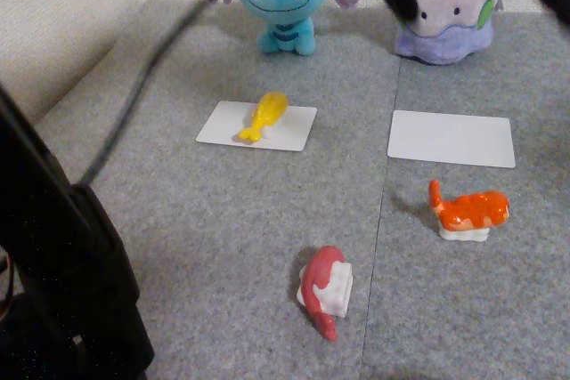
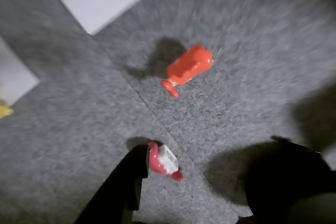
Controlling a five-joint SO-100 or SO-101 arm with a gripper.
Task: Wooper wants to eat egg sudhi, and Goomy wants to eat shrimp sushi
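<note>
Egg sudhi [image 1: 264, 117], a small yellow toy sushi, lies on the white card [image 1: 294, 127] below blue plush Wooper [image 1: 280, 2], upper centre. Orange shrimp sushi [image 1: 467, 212] sits on grey mat, lower right, below the empty card [image 1: 451, 138] near lilac Goomy [image 1: 447, 15]. In the wrist view the gripper [image 2: 205, 182] hangs with fingers spread, holding nothing.

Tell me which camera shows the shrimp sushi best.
The fixed view: the shrimp sushi is sharp there, showing orange top, pale blotches, upturned tail and white rice block, on the grey mat below the empty white card. The wrist view shows it blurred, from above, rice hidden.
</note>
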